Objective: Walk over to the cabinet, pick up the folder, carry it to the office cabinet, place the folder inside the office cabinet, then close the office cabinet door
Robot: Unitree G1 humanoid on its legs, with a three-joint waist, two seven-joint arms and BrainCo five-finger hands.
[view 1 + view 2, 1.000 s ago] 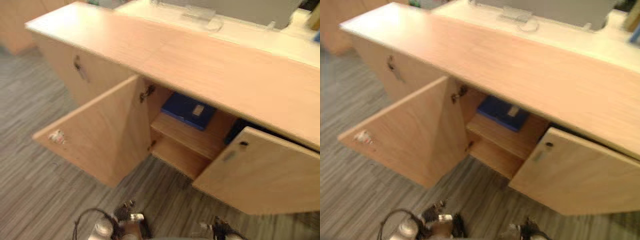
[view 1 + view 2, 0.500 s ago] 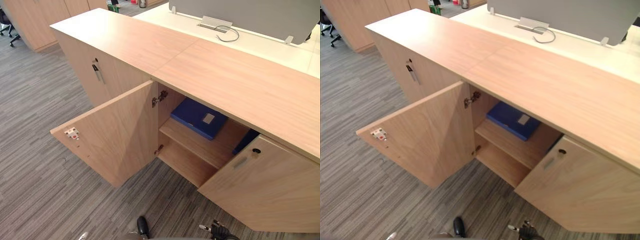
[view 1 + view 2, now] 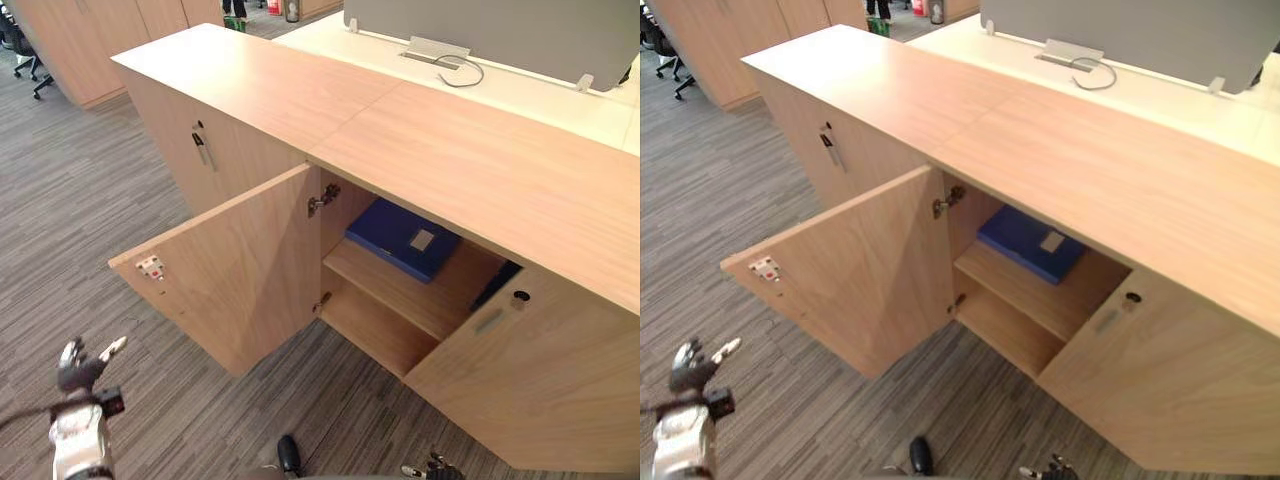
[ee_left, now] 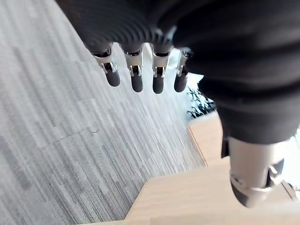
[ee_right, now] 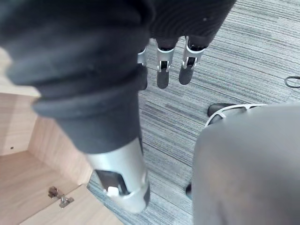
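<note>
**Left hand (image 3: pixel 78 368) spread and empty, low beside the open left door (image 3: pixel 235 270)**

Right hand (image 5: pixel 162 77) hangs with fingers straight, holding nothing. Blue folder (image 3: pixel 400 238) lies flat on the upper shelf (image 3: pixel 390 290) of the office cabinet (image 3: pixel 400 130). As I judge it, swinging the left door shut could catch the folder if it sits too far forward. A stray arm could also knock that wide-standing door.

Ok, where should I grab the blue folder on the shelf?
Probably its near edge, reached from the open front: the blue folder lies flat on the upper shelf close under the cabinet top, so coming from above looks blocked.
</note>
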